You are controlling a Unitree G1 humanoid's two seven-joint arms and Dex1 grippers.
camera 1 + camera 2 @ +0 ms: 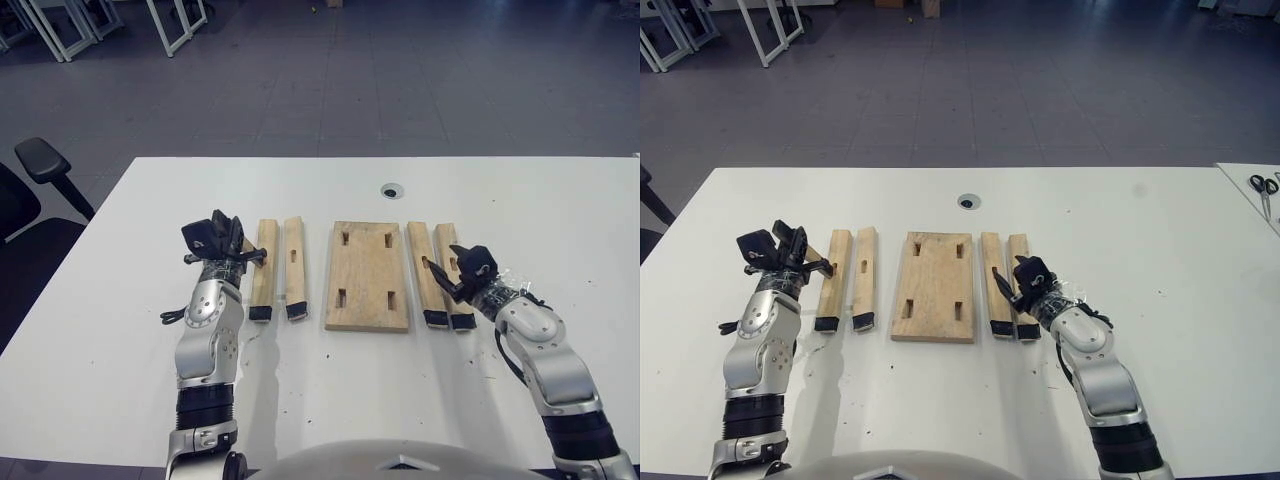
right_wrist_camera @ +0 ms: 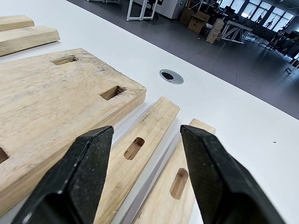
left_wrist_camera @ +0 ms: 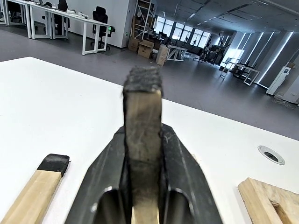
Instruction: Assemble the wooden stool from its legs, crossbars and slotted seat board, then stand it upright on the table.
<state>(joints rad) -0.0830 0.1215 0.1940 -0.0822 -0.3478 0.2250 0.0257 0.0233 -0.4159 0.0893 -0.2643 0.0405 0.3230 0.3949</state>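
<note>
Clamping a black-capped wooden bar [image 3: 142,116] tight in the left gripper [image 3: 142,154], just left of two slotted legs [image 1: 264,265] lying side by side. Holding the right gripper [image 2: 147,129] jaws partly open, low over the right pair of legs [image 1: 418,248]. Between both pairs, flat on the white table [image 1: 560,200]: the slotted seat board [image 1: 367,275]. Farther back, a round cable port [image 1: 392,190].

— The head pair?
— High, facing forward and down; both share the table [image 1: 560,200].
— And the wrists?
— Low and close: one behind the left tool [image 3: 142,135] and its wooden bar [image 3: 142,102], one behind the right tool [image 2: 145,133], looking over the right pair of legs.
</note>
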